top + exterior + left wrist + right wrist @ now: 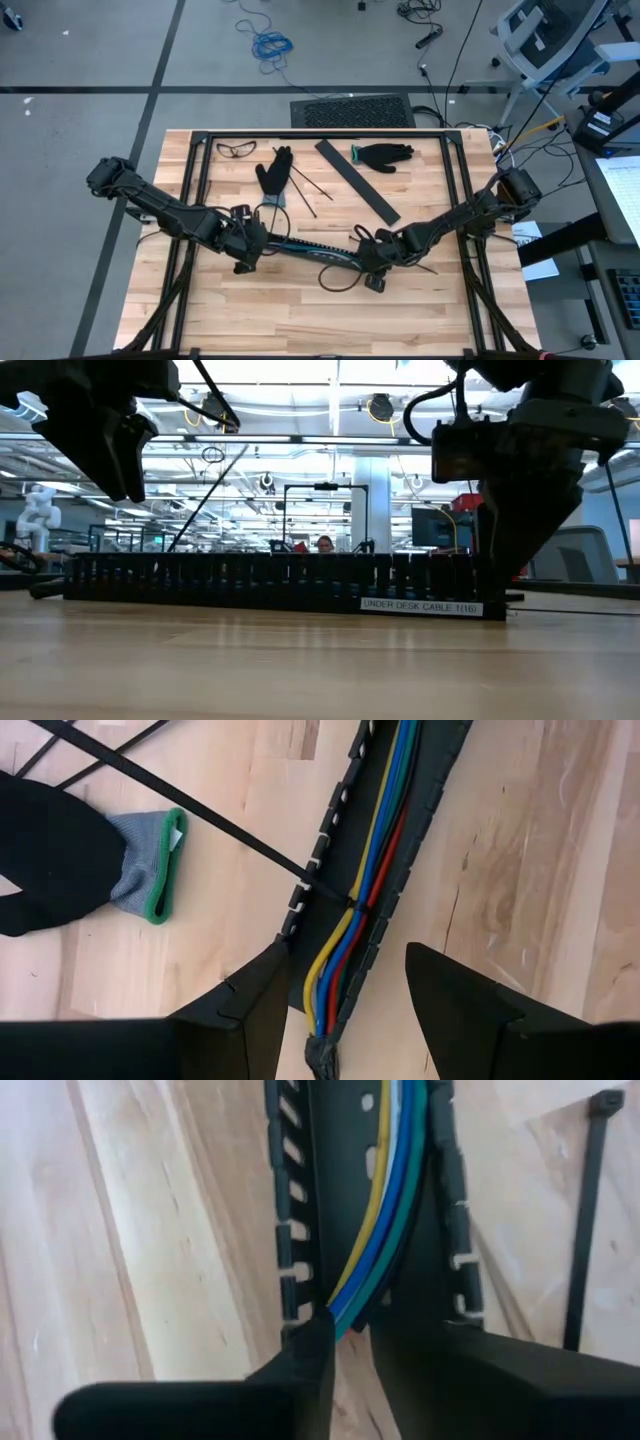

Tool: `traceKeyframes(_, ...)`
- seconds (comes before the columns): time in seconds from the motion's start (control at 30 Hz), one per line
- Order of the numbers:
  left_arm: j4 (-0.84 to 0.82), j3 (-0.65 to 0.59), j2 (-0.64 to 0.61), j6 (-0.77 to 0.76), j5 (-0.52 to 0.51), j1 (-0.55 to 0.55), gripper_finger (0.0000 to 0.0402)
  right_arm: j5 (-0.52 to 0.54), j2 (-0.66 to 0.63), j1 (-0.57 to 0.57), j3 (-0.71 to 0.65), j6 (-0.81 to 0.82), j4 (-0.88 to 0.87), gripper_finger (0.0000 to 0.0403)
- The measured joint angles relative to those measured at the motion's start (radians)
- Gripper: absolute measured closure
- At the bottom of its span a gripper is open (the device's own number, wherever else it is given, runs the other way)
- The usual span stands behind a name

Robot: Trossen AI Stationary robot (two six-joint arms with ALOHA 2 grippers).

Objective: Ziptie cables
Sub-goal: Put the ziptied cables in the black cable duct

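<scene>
Narrowly, right pincer (350, 1342) pinches cables (385, 1230) between slotted strip (290, 1230) walls.

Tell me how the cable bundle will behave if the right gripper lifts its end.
The cables are thin and curve inside the slotted tray, so probably floppy and light. A zip tie already crosses them, so they'd likely lift together. The right gripper pinches their end.

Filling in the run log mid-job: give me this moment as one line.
stage: zip-tying | cables in slotted tray, one zip tie on | left hand open over one end | right hand pinching cables at the other
</scene>
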Motion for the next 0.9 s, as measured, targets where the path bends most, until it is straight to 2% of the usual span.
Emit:
traceKeyframes(0.23,0.0,0.0,0.0,0.0,-0.001,0.0,0.0205,0.0,0.0,0.021,0.0,0.001,-0.06,0.0397)
traceKeyframes(0.6,0.0,0.0,0.0,0.001,-0.002,0.0,0.0205,0.016,-0.035,0.074,0.0,0.041,-0.241,0.0402)
traceKeyframes(0.73,0.0,0.0,0.0,0.002,-0.014,0.0,0.0205,0.109,-0.078,0.092,-0.001,0.098,-0.277,0.0402)
traceKeyframes(0.9,0.04,-0.013,0.0,0.001,-0.045,0.0,0.0205,0.192,-0.086,0.057,-0.001,0.156,-0.179,0.0399)
